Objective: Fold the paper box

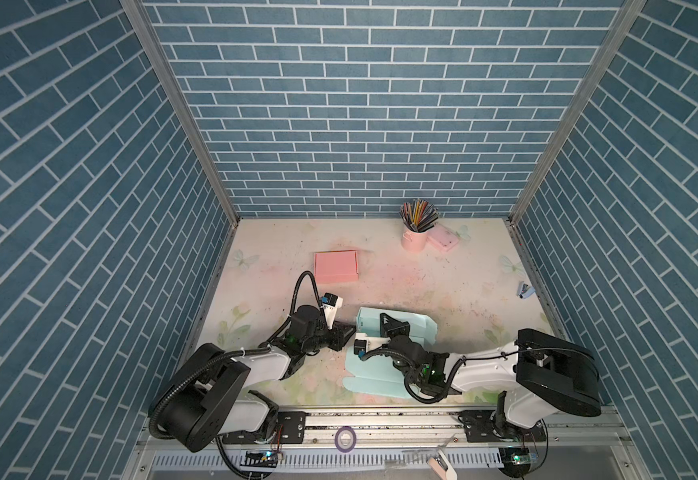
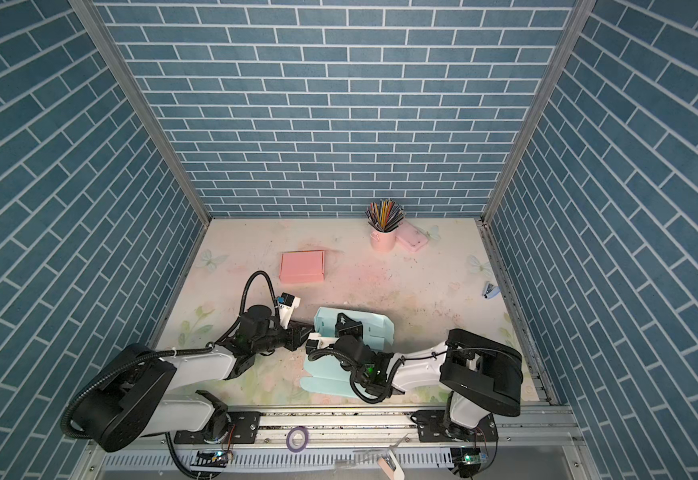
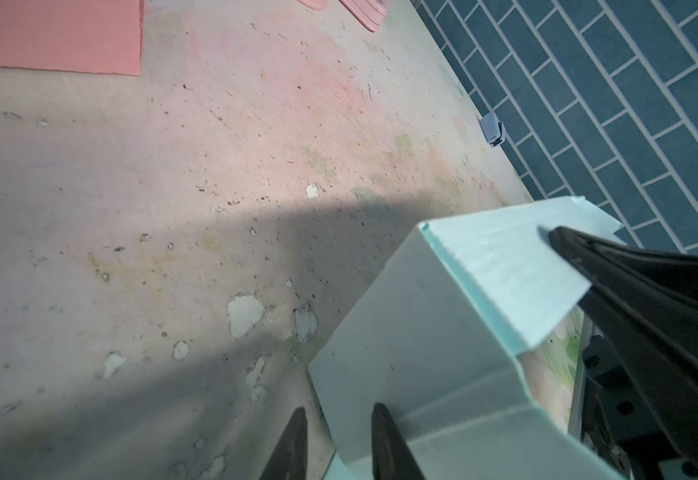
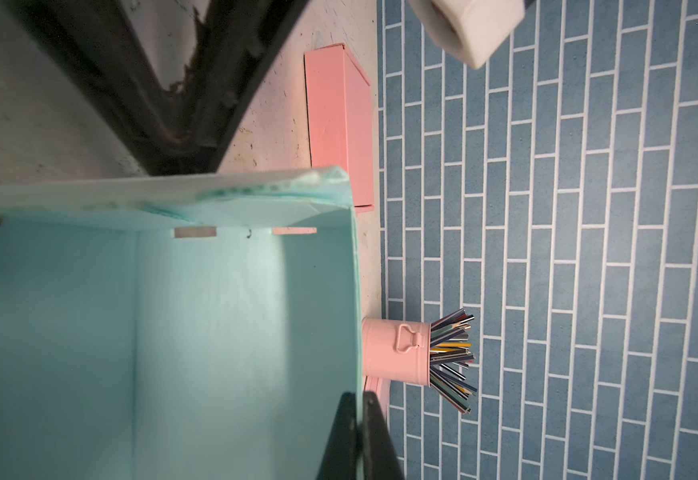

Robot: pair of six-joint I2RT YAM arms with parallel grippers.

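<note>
The paper box (image 1: 420, 323) (image 2: 376, 323) is light blue and half folded. It lies near the table's front middle, with its far wall raised and a flat panel (image 1: 366, 374) toward me. My right gripper (image 1: 385, 316) (image 2: 341, 319) (image 4: 358, 397) is shut on the upper edge of that raised wall (image 4: 214, 332). My left gripper (image 1: 349, 332) (image 2: 303, 328) (image 3: 339, 409) is open at the box's left end. One finger is over the table and the other over the end flap (image 3: 422, 332), and the flap's corner edge runs between them.
A folded pink box (image 1: 336, 267) lies behind the left arm. A pink cup of pencils (image 1: 415, 239) and a pink case (image 1: 443, 240) stand at the back right. A small blue stapler (image 1: 524, 290) sits by the right wall, and a tape ring (image 1: 345, 437) lies on the front rail.
</note>
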